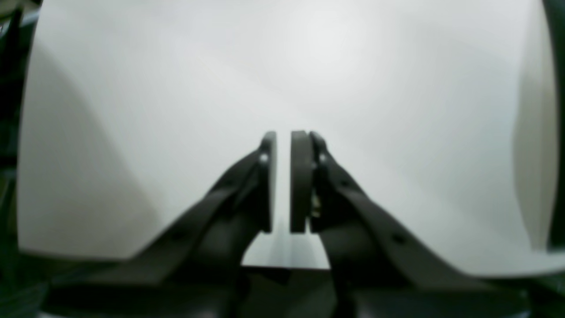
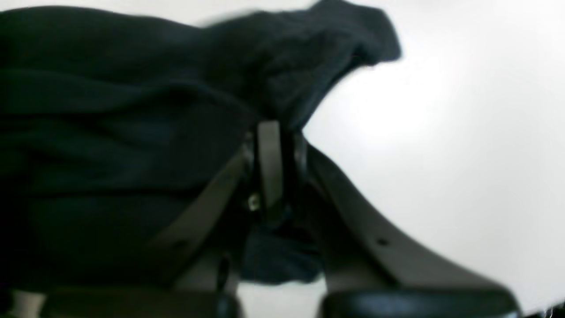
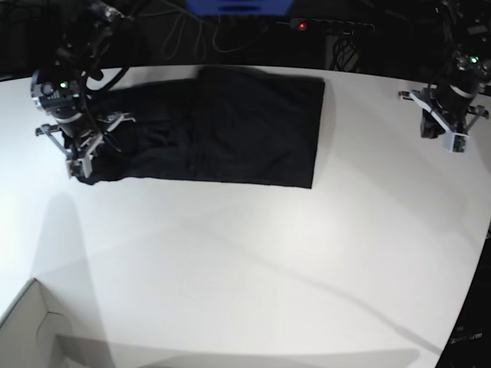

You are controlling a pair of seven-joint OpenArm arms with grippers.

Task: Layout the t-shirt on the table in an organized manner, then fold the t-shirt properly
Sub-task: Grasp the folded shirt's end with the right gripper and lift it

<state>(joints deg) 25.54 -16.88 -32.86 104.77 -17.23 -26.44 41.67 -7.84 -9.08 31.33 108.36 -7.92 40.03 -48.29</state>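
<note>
1. We find the t-shirt (image 3: 222,126) lying at the far side of the table (image 3: 253,261), partly flattened, its one end bunched.
2. The right gripper (image 2: 276,145) pinches that bunched edge, we judge to fold it over.
3. The left gripper (image 1: 283,181), jaws nearly together and empty, hangs well apart over bare tabletop.

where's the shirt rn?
Base view: the shirt lies on the table's far left part, its left end clamped in the right gripper; the left gripper hangs clear at far right.

No readable text or labels
</note>
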